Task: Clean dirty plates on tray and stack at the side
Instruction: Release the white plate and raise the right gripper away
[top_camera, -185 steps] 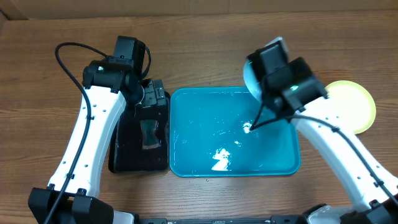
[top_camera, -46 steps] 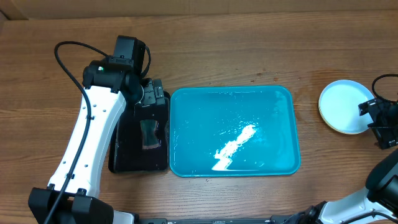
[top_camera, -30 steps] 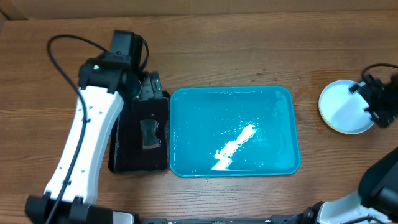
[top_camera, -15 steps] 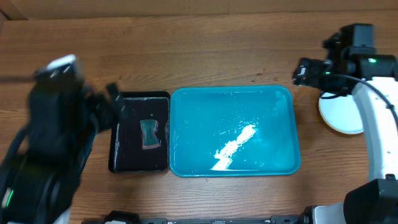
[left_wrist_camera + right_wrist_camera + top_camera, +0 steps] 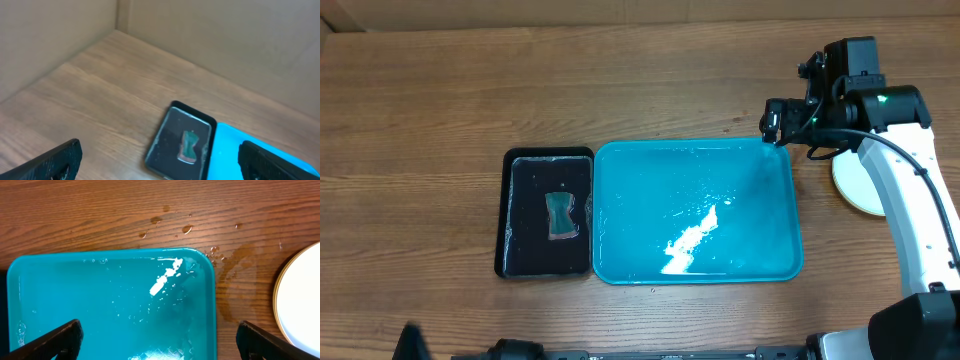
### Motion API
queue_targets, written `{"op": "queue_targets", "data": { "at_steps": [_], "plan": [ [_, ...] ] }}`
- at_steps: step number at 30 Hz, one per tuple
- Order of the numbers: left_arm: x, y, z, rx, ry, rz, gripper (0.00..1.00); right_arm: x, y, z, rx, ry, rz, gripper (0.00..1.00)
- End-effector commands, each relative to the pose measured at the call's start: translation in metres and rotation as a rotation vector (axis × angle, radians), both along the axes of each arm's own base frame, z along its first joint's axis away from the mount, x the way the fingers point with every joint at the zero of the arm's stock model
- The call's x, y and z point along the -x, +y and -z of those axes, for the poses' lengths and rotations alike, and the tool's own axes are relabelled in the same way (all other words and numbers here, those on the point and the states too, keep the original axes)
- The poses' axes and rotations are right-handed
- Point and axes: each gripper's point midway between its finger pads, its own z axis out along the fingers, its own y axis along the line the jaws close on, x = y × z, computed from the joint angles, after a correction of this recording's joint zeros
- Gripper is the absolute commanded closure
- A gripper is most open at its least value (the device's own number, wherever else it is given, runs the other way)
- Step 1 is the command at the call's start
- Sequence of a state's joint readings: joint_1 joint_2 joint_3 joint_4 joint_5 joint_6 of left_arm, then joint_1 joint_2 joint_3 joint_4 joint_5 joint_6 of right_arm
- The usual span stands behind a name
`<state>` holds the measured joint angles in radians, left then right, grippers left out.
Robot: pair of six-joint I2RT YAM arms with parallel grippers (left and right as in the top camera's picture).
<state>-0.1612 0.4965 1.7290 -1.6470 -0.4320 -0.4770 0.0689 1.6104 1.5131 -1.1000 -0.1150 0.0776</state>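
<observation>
Nearest to you, at the front left of the surface [image 5: 420,150], your left tool [image 5: 160,147] is raised high over the wood. Its two fingers [image 5: 55,160] sit at the lower corners of the left wrist view, spread wide, and they pinch no object.

Further in, you see the black tray [image 5: 510,230] with a small greenish sponge-like piece [image 5: 561,216] in its middle. Just beside it on the right lies the blue tray [image 5: 640,180]; I cannot tell if the two rims touch. The bottom of the blue tray is wet and gives a white shine.

To the right of the blue tray, apart from it, the plates [image 5: 848,185] lie on the surface, partly hidden under your right arm [image 5: 900,200]. You see a white centre and a pale yellowish edge; how many are in the pile, I cannot tell.

Your right tool [image 5: 159,326] hovers over the far right corner of the blue tray, its fingers also spread wide and pinching no object. Beyond that corner, water drops [image 5: 187,229] lie on the wood. At the far end stands a cardboard wall [image 5: 200,40].
</observation>
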Motion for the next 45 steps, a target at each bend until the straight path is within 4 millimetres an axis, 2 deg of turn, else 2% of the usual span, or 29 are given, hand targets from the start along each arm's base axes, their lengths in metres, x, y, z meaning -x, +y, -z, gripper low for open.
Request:
{"op": "queue_targets", "data": {
  "at_steps": [1,4,13,18,34,41,45],
  "plan": [
    [0.025,0.012,0.001,0.021,-0.074,-0.082,0.00,-0.002,0.002,-0.017,0.007,-0.053,-0.013,0.00],
    [0.033,0.015,0.000,0.019,-0.106,-0.099,0.00,-0.002,0.002,-0.017,0.007,-0.052,-0.012,0.00],
    [0.024,0.014,0.010,0.011,-0.058,-0.098,0.00,-0.001,0.002,-0.017,0.007,-0.050,-0.013,0.00],
    [0.026,0.014,0.020,0.002,-0.013,-0.098,0.00,-0.002,0.002,-0.017,0.006,-0.053,-0.012,0.00],
    [0.026,0.014,0.020,0.002,-0.014,-0.098,0.00,-0.006,0.003,-0.019,0.003,-0.068,-0.009,0.00],
    [0.026,0.014,0.020,0.002,-0.013,-0.098,0.00,-0.017,0.018,-0.029,-0.078,-0.127,-0.046,0.00],
    [0.026,0.014,0.020,0.002,-0.014,-0.098,0.00,-0.016,0.026,-0.032,-0.122,-0.130,-0.070,0.00]
  ]
}}
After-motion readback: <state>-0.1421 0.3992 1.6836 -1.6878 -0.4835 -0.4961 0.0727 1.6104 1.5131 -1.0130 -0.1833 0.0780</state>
